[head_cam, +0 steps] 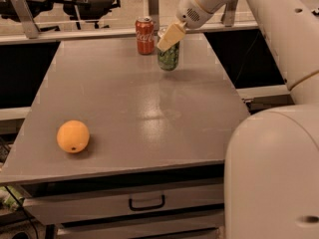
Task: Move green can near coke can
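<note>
The green can point(168, 59) is at the far end of the grey table point(139, 108), just right of the red coke can point(145, 35), which stands upright near the far edge. My gripper point(169, 40) reaches in from the upper right and is shut on the top of the green can. One cream finger point(170, 35) covers the can's top. A narrow gap separates the two cans. I cannot tell whether the green can rests on the table or hangs just above it.
An orange point(73, 136) lies near the table's front left. A drawer with a handle point(147, 202) sits under the front edge. My white arm and body point(274, 173) fill the right side. Chairs stand beyond the far edge.
</note>
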Action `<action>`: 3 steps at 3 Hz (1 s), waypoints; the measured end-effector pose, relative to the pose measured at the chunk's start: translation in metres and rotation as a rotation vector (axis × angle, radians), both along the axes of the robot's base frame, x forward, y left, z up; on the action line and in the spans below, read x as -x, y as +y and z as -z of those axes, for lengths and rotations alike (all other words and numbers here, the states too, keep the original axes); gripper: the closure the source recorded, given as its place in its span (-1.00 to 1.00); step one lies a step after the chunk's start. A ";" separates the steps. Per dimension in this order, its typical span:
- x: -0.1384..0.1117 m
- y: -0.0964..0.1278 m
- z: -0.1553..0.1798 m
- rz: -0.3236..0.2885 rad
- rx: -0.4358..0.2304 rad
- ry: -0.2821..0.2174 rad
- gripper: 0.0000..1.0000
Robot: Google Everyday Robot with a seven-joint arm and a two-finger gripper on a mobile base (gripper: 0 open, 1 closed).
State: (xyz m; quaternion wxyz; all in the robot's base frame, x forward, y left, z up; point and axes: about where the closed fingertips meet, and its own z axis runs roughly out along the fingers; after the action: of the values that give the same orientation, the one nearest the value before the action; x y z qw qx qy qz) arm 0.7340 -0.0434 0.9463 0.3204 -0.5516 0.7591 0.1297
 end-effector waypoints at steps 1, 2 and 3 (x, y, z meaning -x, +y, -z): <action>-0.023 -0.008 -0.010 0.039 -0.038 -0.022 1.00; -0.035 -0.002 -0.014 0.055 -0.051 -0.025 1.00; -0.044 0.008 -0.010 0.063 -0.048 -0.010 1.00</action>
State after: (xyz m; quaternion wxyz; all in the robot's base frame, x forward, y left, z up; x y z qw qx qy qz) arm 0.7784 -0.0352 0.9561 0.3414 -0.5200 0.7713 0.1349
